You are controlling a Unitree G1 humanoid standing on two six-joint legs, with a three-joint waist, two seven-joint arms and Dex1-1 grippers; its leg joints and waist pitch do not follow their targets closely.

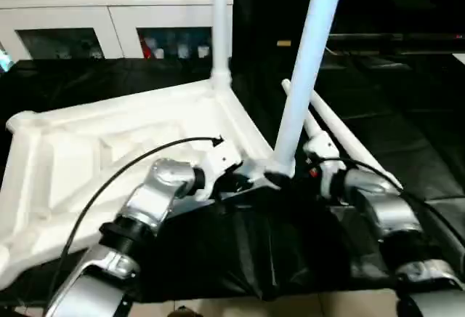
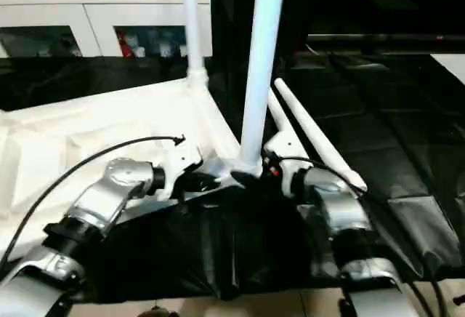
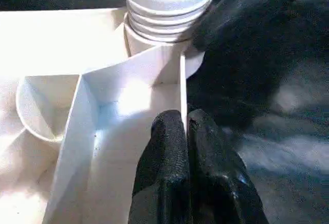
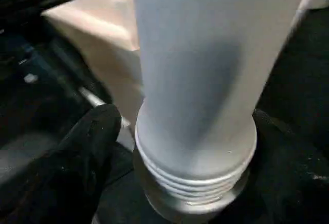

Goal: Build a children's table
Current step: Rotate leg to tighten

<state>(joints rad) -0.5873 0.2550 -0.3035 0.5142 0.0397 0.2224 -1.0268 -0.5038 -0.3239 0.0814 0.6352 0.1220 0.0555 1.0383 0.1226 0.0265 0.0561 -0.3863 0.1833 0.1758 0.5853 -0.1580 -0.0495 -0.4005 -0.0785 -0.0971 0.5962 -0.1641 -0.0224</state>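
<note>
The upturned white plastic table top (image 1: 109,157) lies on the black-draped worktop (image 1: 407,135). Left gripper (image 3: 186,131) pinches its rim wall beside the corner socket, where a tapered white leg (image 1: 305,70) stands, threads exposed. Right gripper (image 4: 175,147) straddles the leg, its fingers (image 4: 87,147) spread. Half-seated, the leg could tip or cross-thread.

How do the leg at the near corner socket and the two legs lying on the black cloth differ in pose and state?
The near leg stands upright in a corner socket of the tabletop; the loose legs lie flat on the black cloth. The near leg's threads show above the socket in the wrist views, so it is not fully screwed in; the loose legs touch no socket. The right gripper brackets the near leg's base; nothing grips the loose legs. All are long, round and white.
</note>
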